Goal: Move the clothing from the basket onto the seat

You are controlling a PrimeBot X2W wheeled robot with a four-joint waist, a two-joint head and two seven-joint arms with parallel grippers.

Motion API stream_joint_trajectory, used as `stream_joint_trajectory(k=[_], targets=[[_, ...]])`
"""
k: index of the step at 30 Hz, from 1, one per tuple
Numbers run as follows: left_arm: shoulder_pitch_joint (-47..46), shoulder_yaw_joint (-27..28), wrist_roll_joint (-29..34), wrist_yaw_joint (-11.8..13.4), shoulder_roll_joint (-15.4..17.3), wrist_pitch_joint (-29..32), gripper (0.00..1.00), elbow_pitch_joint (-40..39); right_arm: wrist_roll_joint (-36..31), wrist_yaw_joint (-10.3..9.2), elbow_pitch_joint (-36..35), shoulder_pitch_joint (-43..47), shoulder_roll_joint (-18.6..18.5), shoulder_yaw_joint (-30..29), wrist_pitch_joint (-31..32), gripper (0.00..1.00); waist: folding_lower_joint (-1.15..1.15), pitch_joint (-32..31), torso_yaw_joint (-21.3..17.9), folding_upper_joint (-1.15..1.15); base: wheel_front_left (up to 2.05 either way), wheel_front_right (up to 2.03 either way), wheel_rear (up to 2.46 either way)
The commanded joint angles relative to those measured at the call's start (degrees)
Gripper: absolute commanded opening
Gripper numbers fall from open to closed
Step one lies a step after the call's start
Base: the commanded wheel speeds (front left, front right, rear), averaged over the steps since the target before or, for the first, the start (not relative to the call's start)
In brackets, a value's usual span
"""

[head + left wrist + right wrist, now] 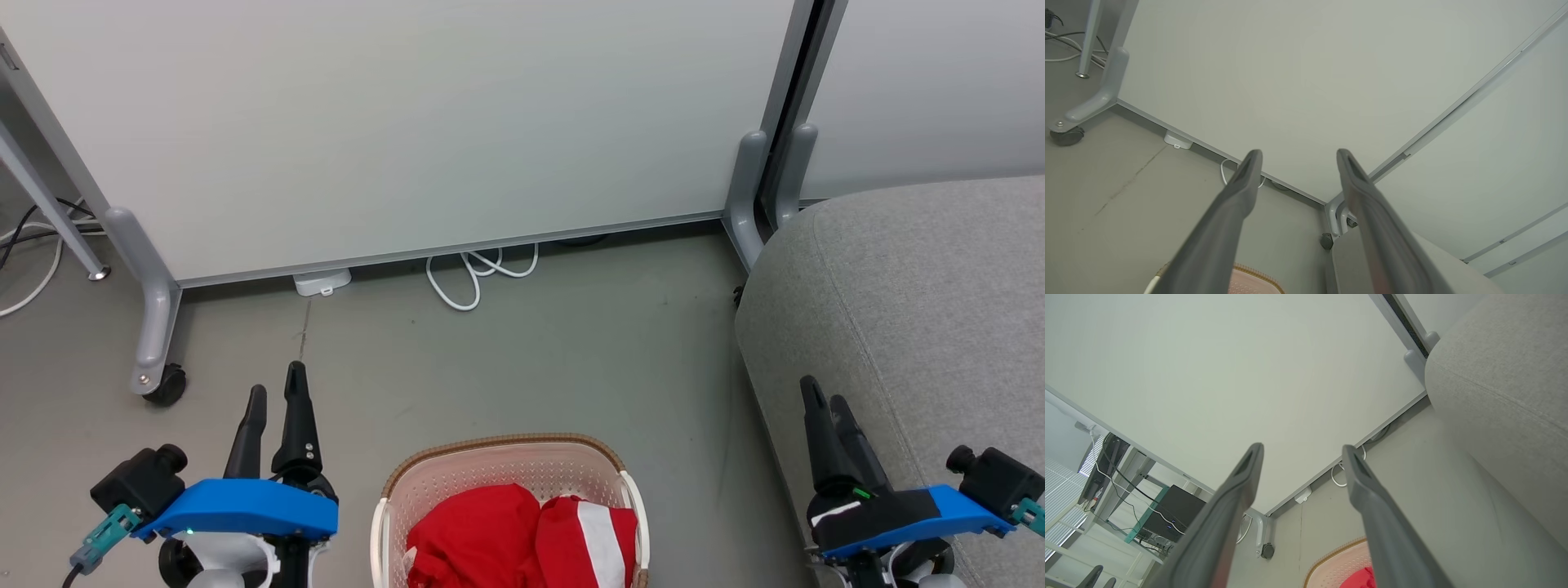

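The clothing (522, 535) sits in the basket (506, 447) at 6 o'clock — the seat (914, 310) at 3. The left gripper (276, 381) and right gripper (823, 392) are spread wide — empty.

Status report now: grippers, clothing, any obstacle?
Left gripper open, empty; right gripper open, empty. Clothing lies in basket, untouched. Seat right of basket, path looks free.

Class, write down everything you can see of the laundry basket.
The basket is cream-white perforated plastic with a brown woven-look rim and pale side handles. It stands upright on the grey floor, left of the seat and apart from it, its near part cut off by the head view's lower edge. Inside lie a plain red garment and a red garment with a white stripe.
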Motion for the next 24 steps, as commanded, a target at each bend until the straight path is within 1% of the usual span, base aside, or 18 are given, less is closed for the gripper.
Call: stream_joint_trajectory(k=[1, 12, 24], targets=[[-1.7, -0.38, 2.61, 0.22, 0.48, -0.7, 1.0, -0.81, -2.39, 0.09, -0.84, -1.35, -0.45, 0.47, -0.68, 1.0, 0.0, -0.02, -0.01, 0.0, 0.0, 0.0, 0.0], [-1.61, -2.1, 11.57, 0.6, 0.56, -2.52, 1.0, 0.04, -10.05, 0.1, -0.24, -1.2, -0.52, 1.5, -2.55, 1.0, 0.0, -0.13, 0.01, 0.0, 0.0, 0.0, 0.0], [-1.53, -3.74, 18.8, 0.7, 0.82, -4.24, 1.0, 0.48, -17.02, 0.12, 0.64, -1.01, -0.58, 2.41, -4.26, 1.0, 0.0, -0.38, 0.1, 0.0, 0.0, 0.0, 0.0]])
